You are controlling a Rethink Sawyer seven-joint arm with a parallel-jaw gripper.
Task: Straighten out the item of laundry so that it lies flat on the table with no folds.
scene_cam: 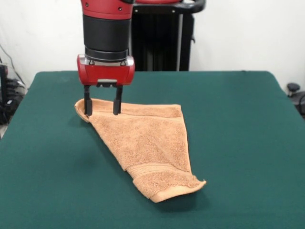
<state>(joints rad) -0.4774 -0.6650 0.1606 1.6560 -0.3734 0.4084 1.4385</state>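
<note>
An orange-tan terry towel, the item of laundry (143, 143), lies on the dark green table (238, 143) in a roughly triangular shape. A woven band crosses it near the hemmed end closest to the camera, and that end curls up slightly. My gripper (102, 110) hangs straight down over the towel's far left corner. Its two black fingers (116, 102) stand apart, open, with tips well above the cloth. One finger shows against the corner's rim and the other against the cloth. Nothing is pinched between them.
The green table extends well beyond the towel on every side. A black stand (162, 38) rises behind the table. Cables and dark equipment (7, 95) sit off the left edge, and a small black object (293, 88) off the right edge.
</note>
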